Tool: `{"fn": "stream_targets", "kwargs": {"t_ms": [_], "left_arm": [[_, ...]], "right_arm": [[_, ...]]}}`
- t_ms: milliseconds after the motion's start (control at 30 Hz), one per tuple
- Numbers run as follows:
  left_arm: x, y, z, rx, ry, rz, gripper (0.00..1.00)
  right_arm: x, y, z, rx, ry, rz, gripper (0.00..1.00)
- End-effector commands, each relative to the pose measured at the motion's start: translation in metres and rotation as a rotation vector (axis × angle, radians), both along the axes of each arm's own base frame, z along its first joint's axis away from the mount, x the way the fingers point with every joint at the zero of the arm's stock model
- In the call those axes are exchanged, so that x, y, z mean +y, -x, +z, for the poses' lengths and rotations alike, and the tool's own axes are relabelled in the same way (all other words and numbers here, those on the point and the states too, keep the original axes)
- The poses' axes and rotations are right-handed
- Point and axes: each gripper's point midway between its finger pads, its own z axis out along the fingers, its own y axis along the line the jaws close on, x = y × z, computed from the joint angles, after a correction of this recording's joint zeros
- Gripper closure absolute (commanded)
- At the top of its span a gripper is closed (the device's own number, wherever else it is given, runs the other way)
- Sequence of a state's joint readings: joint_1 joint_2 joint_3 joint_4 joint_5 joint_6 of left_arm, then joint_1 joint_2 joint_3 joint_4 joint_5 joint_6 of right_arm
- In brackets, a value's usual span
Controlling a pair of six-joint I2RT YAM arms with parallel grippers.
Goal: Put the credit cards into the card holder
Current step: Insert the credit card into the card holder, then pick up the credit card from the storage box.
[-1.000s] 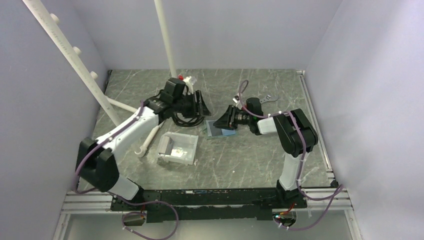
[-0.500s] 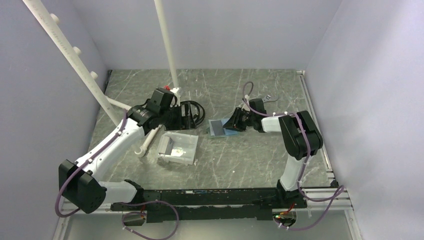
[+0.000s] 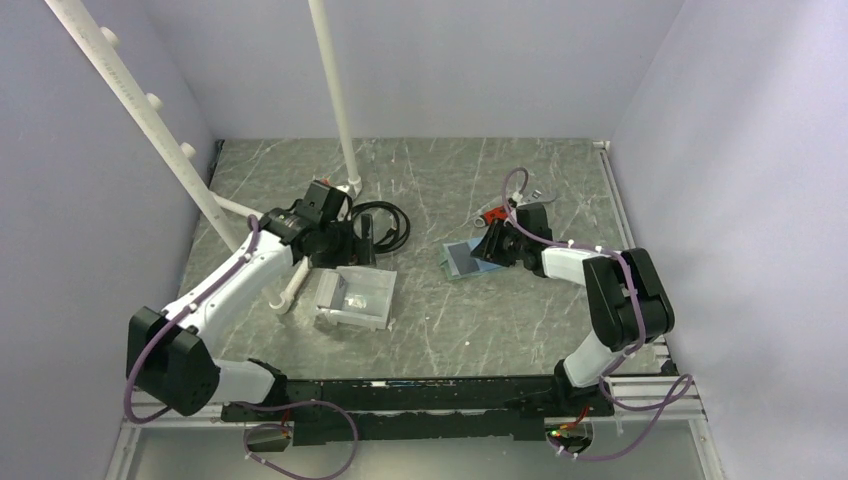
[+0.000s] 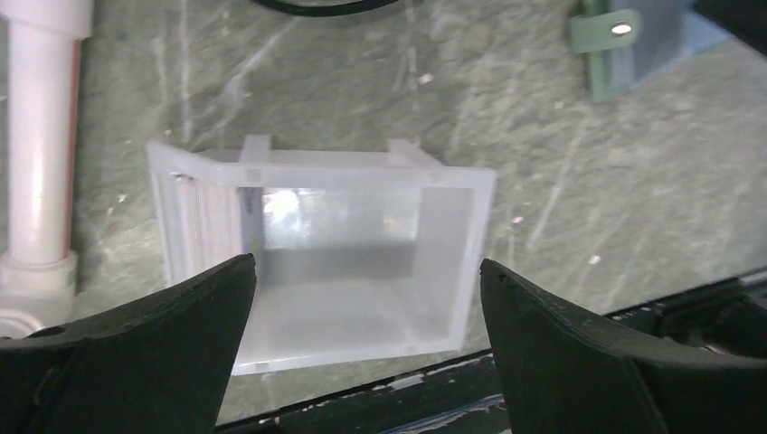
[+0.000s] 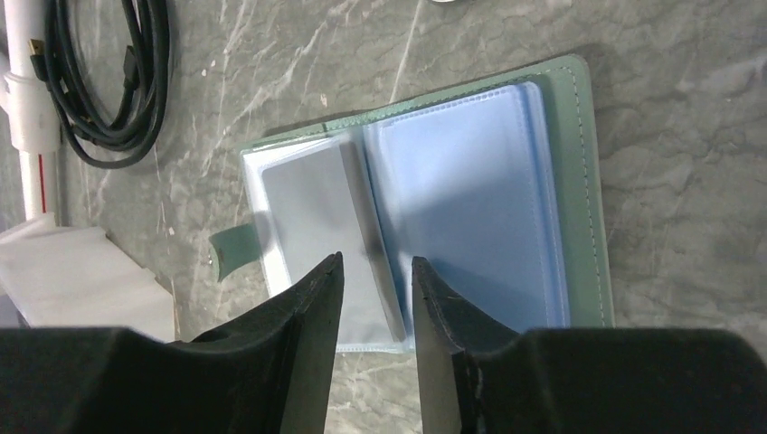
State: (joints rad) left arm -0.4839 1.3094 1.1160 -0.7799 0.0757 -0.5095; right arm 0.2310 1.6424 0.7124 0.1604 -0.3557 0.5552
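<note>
Currently the thin plastic credit cards (image 4: 213, 221) stand on edge, packed at one end of the white translucent plastic tray (image 4: 362, 161). They sit directly beneath my left hand (image 4: 366, 271), spread wide astride it. The open grey-green card holder (image 5: 470, 208) lies well apart rightward on the grey marbled tabletop (image 5: 687, 90), under my narrowly parted right hand (image 5: 378, 271).

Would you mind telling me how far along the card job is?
Done: the card holder lies open. In hand: no card; the right gripper hovers at its pockets, the open left gripper over the white tray. Left: the credit cards stacked in that tray.
</note>
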Motion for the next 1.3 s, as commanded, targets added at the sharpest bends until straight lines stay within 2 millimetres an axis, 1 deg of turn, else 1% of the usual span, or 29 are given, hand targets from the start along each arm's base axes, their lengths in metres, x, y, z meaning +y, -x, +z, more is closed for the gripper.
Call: {"fn": "stream_targets", "kwargs": {"t_ms": [0,67,100,233,300,367,500,667,900,1067,1167,1267], "left_arm": [[0.032,-0.001,-0.018,0.027,-0.188,0.044,0.01],[0.042,0.001,-0.024,0.038,-0.244,0.063,0.03],[0.047,0.002,-0.027,0.047,-0.272,0.068,0.06],[0.067,0.008,-0.043,0.090,-0.391,0.098,0.16],[0.072,0.010,-0.051,0.108,-0.427,0.099,0.20],[0.072,0.008,-0.059,0.117,-0.449,0.096,0.24],[0.070,0.006,-0.072,0.138,-0.517,0.079,0.27],[0.073,0.007,-0.084,0.162,-0.587,0.069,0.28],[0.075,0.009,-0.097,0.186,-0.605,0.065,0.29],[0.076,0.009,-0.101,0.192,-0.617,0.064,0.32],[0.077,0.009,-0.100,0.192,-0.625,0.066,0.37],[0.080,0.008,-0.098,0.192,-0.641,0.071,0.39]], "right_arm": [[-0.003,0.000,0.014,-0.081,0.022,0.038,0.62],[0.000,0.000,0.013,-0.088,0.008,0.048,0.62],[0.001,0.000,0.011,-0.083,0.002,0.052,0.62],[0.007,0.001,0.006,-0.064,-0.027,0.074,0.62],[0.010,0.003,0.006,-0.062,-0.041,0.081,0.62],[0.011,0.003,0.008,-0.068,-0.050,0.089,0.62],[0.012,0.004,0.009,-0.071,-0.057,0.094,0.62],[0.013,0.005,0.009,-0.072,-0.062,0.098,0.62],[0.015,0.005,0.010,-0.070,-0.079,0.105,0.62],[0.017,0.006,0.007,-0.061,-0.087,0.110,0.62],[0.017,0.006,0.006,-0.058,-0.088,0.111,0.62],[0.017,0.007,0.006,-0.057,-0.088,0.111,0.62]]}}
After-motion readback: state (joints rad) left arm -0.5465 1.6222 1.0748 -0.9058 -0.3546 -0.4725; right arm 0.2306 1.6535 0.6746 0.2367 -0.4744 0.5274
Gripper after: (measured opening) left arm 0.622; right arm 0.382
